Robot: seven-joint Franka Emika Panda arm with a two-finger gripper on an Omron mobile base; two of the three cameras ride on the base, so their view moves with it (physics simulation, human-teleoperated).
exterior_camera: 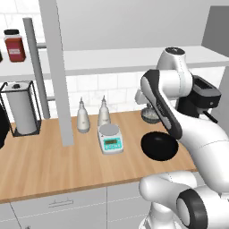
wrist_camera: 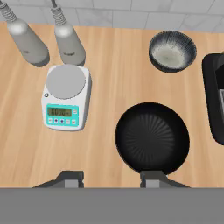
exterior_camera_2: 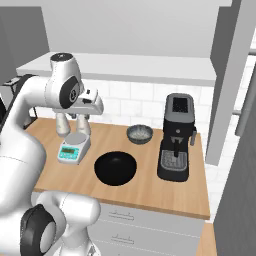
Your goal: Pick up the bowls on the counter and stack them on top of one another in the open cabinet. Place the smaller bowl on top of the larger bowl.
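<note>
Hand view is looking straight down on the desk [wrist_camera: 109, 78], with the hand [wrist_camera: 111, 177] showing at the bottom edge of the frame; its two dark tips are standing well apart and gripping nothing. The larger bowl [wrist_camera: 152, 138], wide and glossy black with fine ribs running out from its centre, is sitting in the lower right of the frame, its near rim just above the right-hand tip. The smaller bowl [wrist_camera: 172, 51], grey-speckled inside with a dark rim, is resting in the upper right, well apart from the black one. A white kitchen scale [wrist_camera: 65, 97] is lying at left centre, with two grey bottles [wrist_camera: 43, 41] above it, and a black coffee machine [wrist_camera: 215, 96] is cutting in at the right edge.

In the right base view the hand [exterior_camera_2: 85, 106] is hovering high over the desk, left of centre, while the open cabinet [exterior_camera_2: 125, 65] is running across the upper part of the frame, its shelf bare.

Both bowls are looking stiff, smooth and probably slippery, likely breakable if dropped. The black one should go first; pinching its thin rim, one finger inside and one outside, seems the surest hold.
</note>
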